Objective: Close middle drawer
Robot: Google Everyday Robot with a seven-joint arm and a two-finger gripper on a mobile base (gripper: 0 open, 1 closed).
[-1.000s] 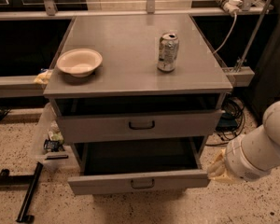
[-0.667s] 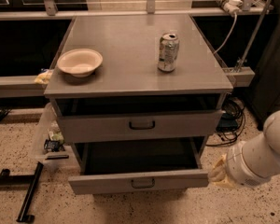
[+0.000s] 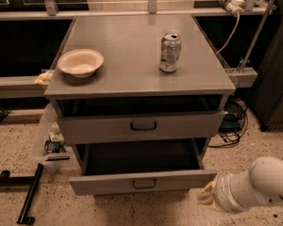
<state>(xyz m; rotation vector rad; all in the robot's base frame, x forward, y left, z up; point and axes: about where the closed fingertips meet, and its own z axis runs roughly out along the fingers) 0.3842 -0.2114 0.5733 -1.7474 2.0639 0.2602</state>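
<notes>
We take the grey cabinet as our landmark. The middle drawer stands pulled well out of the cabinet's front, low down. Its dark inside is open to view, and its small loop handle sits at the centre of the front. Just under the cabinet's top, the top drawer is out a little too.

Our white arm reaches in at the cabinet's lower right corner. The gripper is just beside the right end of the middle drawer's front; we cannot tell whether it touches. The gripper is shut, and we see nothing in its hold. On the cabinet's top a bowl rests at the left and a can toward the right.

We judge this to be the approach, with the push not yet made. Next we need the gripper against the drawer's front face, nearer the handle, pressing straight toward the cabinet. A shove at the right end alone could skew the drawer.
</notes>
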